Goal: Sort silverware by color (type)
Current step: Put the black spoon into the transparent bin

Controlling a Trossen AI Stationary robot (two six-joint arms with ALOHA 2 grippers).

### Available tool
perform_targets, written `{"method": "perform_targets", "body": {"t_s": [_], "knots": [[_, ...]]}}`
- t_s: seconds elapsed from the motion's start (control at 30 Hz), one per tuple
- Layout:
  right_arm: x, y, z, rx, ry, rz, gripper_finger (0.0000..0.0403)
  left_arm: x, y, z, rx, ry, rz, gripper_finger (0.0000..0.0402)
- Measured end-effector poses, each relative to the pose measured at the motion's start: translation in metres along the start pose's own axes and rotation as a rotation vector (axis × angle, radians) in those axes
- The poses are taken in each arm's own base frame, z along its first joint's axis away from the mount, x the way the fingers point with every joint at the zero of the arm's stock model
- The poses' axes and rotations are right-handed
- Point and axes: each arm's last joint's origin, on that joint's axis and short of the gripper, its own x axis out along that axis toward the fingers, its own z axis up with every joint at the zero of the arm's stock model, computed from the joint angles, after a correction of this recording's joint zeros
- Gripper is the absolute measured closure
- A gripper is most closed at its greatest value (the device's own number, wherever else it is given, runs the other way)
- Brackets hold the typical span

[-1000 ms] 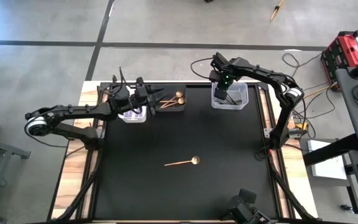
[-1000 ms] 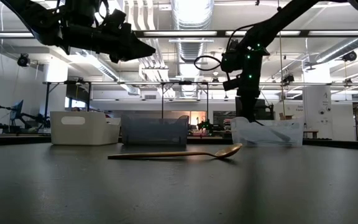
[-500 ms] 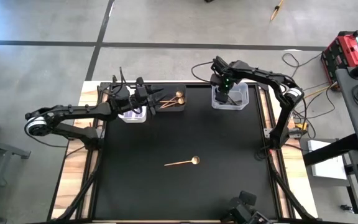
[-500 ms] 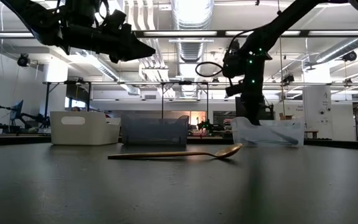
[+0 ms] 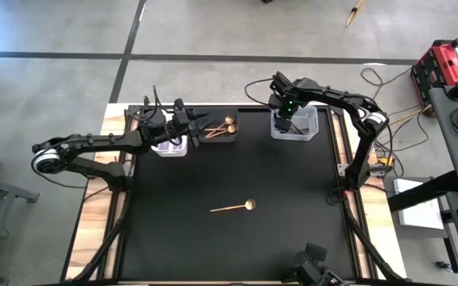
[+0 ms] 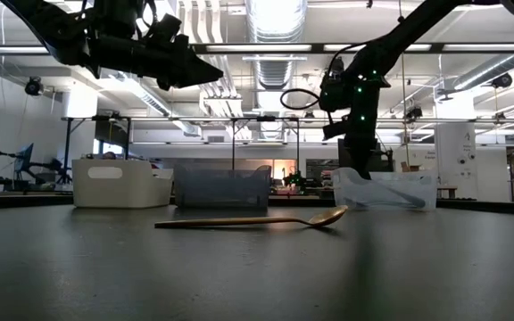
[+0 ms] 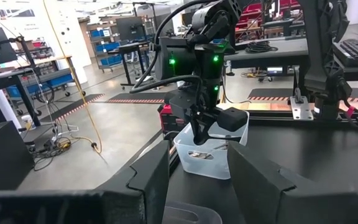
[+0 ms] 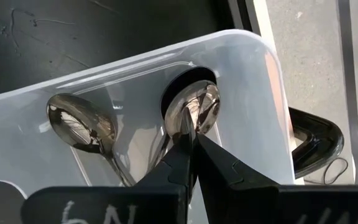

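1. The black bench (image 5: 237, 246) fills the lower middle of the high view.
2. The left pincer (image 5: 191, 127) hovers at the upper left, between the white bin (image 5: 171, 148) and the dark bin (image 5: 221, 135); its fingers stand partly apart, holding nothing.
3. The right pincer (image 5: 286, 121) sits at the upper right, down inside the clear bin (image 5: 312, 119), fingers pressed shut.
4. In the right wrist view, 2 silver spoons (image 8: 82, 124) lie in the clear bin; the pincer tips meet right by 1 bowl.
5. Gold spoons (image 5: 227, 123) rest in the dark bin.
6. 1 gold spoon (image 5: 230, 208) lies alone at the bench's centre.
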Motion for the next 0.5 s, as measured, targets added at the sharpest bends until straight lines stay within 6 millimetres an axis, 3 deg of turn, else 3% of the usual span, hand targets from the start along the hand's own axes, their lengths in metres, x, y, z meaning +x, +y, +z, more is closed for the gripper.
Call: {"method": "perform_targets", "body": {"t_s": [0.23,0.5], "knots": [[-0.003,0.0,-0.001,0.0,0.013,-0.011,0.0391,0.0,0.0,0.0,0.0,0.001,0.0,0.0257],[-0.027,-0.003,-0.001,0.029,-0.025,-0.073,0.0391,0.0,-0.001,0.0,-0.065,0.003,-0.003,0.0257]]}}
